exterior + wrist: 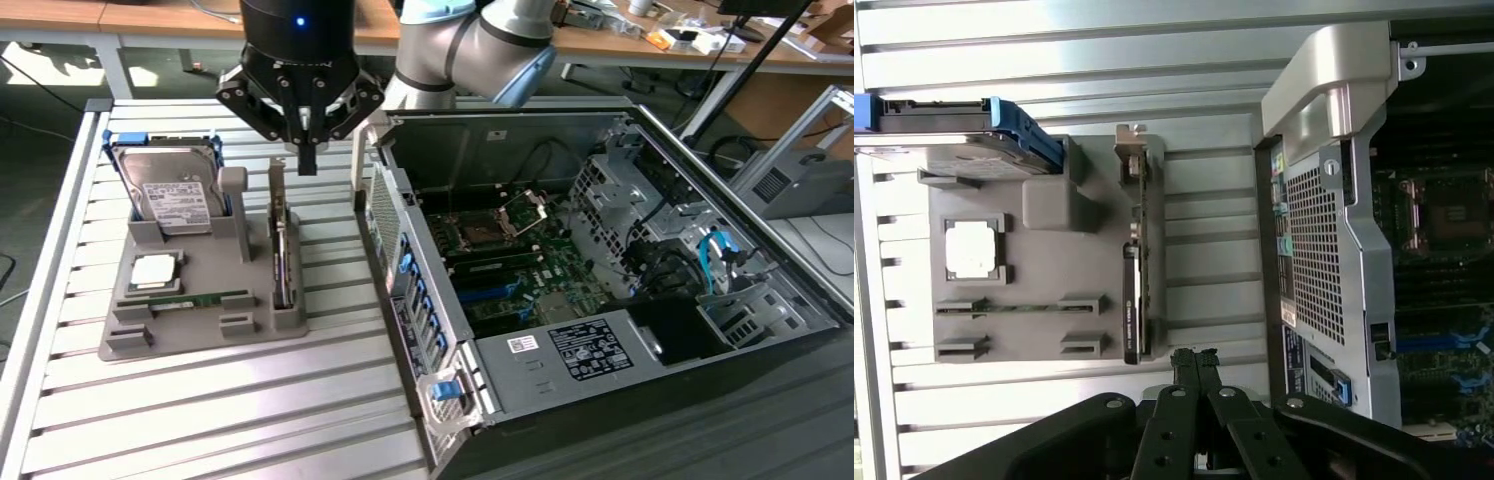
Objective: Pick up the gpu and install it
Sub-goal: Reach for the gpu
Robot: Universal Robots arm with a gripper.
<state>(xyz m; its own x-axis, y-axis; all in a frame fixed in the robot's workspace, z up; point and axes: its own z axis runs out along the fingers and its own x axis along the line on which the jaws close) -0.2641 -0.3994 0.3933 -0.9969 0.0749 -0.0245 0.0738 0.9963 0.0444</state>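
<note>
The open case (pixel 601 260) stands just beside the holder (pixel 200 335), so a loose swing could clip its wall. The gpu (pixel 282 260) stands on edge in that holder, thin and unforgiving. My hand (pixel 307 160) hovers off to its right, fingers pressed together. Lowered like this, I'd come down beside the card, not straddle it.

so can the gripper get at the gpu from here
Probably yes: the gripper hangs above and to the right of the gpu, which stands on edge in the grey holder with nothing over its top edge; the gripper is shut, though.
</note>
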